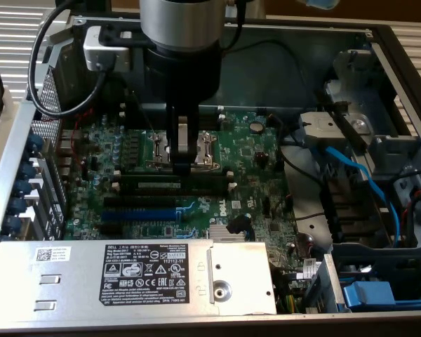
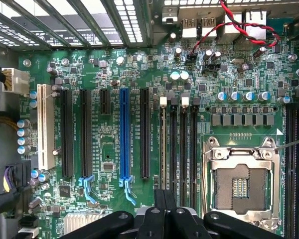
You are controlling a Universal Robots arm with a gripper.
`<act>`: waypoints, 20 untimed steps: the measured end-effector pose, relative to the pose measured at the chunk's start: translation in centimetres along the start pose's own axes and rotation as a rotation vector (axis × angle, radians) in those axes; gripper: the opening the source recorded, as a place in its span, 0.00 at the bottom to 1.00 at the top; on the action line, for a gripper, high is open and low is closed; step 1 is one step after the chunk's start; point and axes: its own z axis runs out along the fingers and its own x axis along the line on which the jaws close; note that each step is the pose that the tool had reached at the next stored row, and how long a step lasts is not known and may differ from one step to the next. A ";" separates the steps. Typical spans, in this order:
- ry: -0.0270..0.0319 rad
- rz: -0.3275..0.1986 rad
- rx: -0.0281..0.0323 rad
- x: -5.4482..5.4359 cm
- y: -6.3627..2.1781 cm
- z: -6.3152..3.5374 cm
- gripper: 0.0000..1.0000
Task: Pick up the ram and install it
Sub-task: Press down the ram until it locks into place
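Pressing shut gripper (image 1: 182,166) fingers down on the ram (image 1: 175,184), sitting in the memory slots (image 2: 183,149) right under the fingertips, beside the silver socket (image 2: 239,185).

So the motherboard (image 1: 245,161) is lying flat inside the open case (image 1: 379,49), with the power supply (image 1: 154,274) sitting in front of it. The gripper (image 1: 181,167) is hanging right over the memory slots (image 1: 175,184), between the CPU socket (image 1: 182,146) and the expansion slots (image 1: 140,209).
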 end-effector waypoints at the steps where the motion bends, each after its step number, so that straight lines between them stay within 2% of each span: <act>1: 0.0004 0.000 -0.0001 0.0 0.00 0.00 0.10; 20: 0.0010 0.000 0.0000 -0.3 0.11 0.24 0.10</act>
